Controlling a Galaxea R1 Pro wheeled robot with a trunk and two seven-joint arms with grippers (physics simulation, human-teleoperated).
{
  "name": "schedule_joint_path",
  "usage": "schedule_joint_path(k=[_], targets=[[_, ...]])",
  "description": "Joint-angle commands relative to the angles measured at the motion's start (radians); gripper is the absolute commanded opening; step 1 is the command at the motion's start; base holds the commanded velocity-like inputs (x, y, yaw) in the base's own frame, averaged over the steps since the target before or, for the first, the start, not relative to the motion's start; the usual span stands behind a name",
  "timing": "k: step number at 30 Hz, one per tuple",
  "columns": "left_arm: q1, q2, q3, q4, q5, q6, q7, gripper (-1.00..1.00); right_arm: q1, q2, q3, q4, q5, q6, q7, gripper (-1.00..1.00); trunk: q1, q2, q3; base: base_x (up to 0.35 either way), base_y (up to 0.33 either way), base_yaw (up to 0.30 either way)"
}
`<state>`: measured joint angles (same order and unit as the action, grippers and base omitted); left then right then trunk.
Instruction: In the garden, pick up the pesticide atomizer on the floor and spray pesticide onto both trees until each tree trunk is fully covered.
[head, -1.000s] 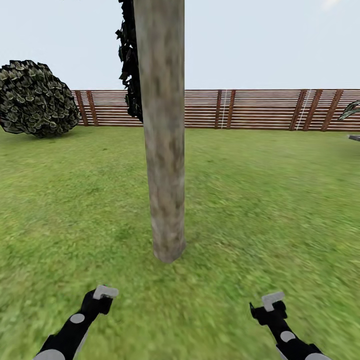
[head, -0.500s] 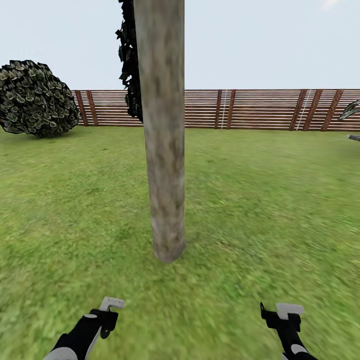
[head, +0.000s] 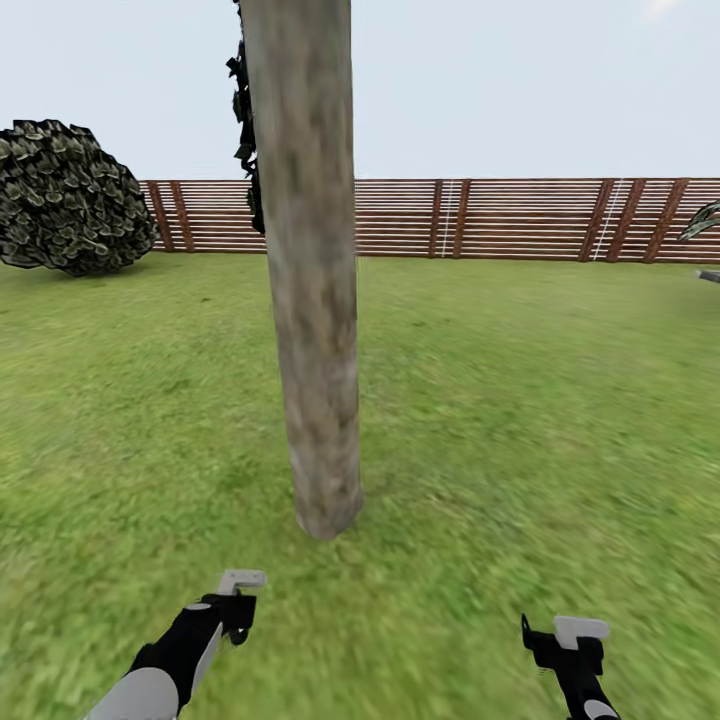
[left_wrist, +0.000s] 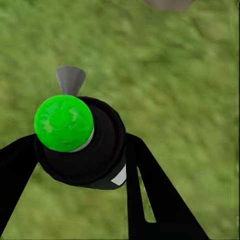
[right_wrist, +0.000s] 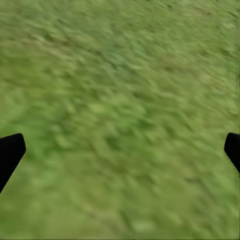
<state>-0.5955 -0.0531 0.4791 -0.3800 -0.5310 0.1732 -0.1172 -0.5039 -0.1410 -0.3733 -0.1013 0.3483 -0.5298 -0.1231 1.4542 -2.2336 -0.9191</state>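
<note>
Right in front of the robot stands a thick tree trunk, pale grey-brown and blotchy, going straight up from the grass. The left gripper is closed around the pesticide atomizer, a dark bottle with a bright green round end and a grey nozzle. It sits low and near the foot of the trunk, a bit to its left side. The right gripper is spread wide with nothing in it, over bare grass, well apart from the trunk on its right side. Far behind the trunk runs a reddish-brown slat fence. A round leafy bush sits by the fence, left of the trunk.
</note>
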Motion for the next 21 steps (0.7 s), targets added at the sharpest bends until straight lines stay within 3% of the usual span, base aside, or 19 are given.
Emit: schedule_joint_path(k=[1,9,10,15,21], targets=[[-0.001,-0.006,0.007,-0.004,-0.010,0.005,-0.007,-1.00,-0.001,0.001,-0.004,0.002,0.011,-0.003,-0.006,1.00,0.000,0.000,-0.001,0.214,-0.224,0.000],[0.003,-0.013,0.007,-0.034,-0.009,0.003,-0.004,-1.00,0.001,0.000,-0.003,0.004,0.012,-0.003,-0.007,1.00,0.000,0.000,-0.001,0.246,-0.221,0.000],[0.009,-0.016,0.007,-0.116,-0.007,0.005,-0.007,-1.00,0.008,0.003,-0.003,0.005,0.012,-0.003,-0.006,1.00,0.000,0.000,-0.001,0.003,-0.005,0.000],[0.010,-0.017,0.006,-0.117,-0.007,0.006,-0.007,-1.00,0.008,0.003,-0.003,0.005,0.012,-0.003,-0.006,1.00,0.000,0.000,-0.001,0.001,-0.075,0.000],[0.010,-0.016,0.006,-0.117,-0.008,0.007,-0.007,-1.00,0.008,0.004,-0.003,0.005,0.012,-0.003,-0.006,1.00,0.000,0.000,-0.001,-0.020,-0.242,0.000]])
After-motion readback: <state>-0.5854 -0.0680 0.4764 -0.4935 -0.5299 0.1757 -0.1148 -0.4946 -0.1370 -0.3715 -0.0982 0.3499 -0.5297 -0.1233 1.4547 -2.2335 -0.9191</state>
